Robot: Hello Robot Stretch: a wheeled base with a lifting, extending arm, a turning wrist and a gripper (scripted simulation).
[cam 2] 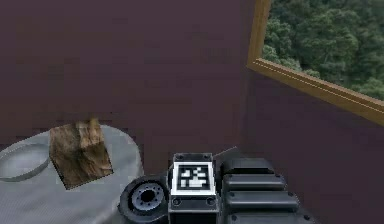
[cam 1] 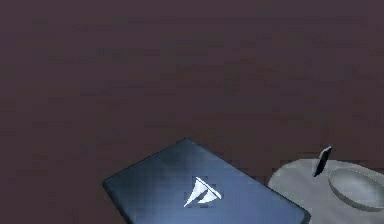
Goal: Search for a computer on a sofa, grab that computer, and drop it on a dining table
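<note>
The computer, a closed dark blue laptop with a white emblem, shows low in the forward view, just left of a round grey worktop bearing a bowl. What it rests on is unclear. Whether the pincer holds anything cannot be told.

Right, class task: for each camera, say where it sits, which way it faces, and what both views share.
Forward view: on the robot, facing ahead and down at a dark blue laptop before a purple wall; no robot parts.
Arm side view: on the body, facing sideways toward a window; the arm shows.
Shared: the grey round table with its bowl.
</note>
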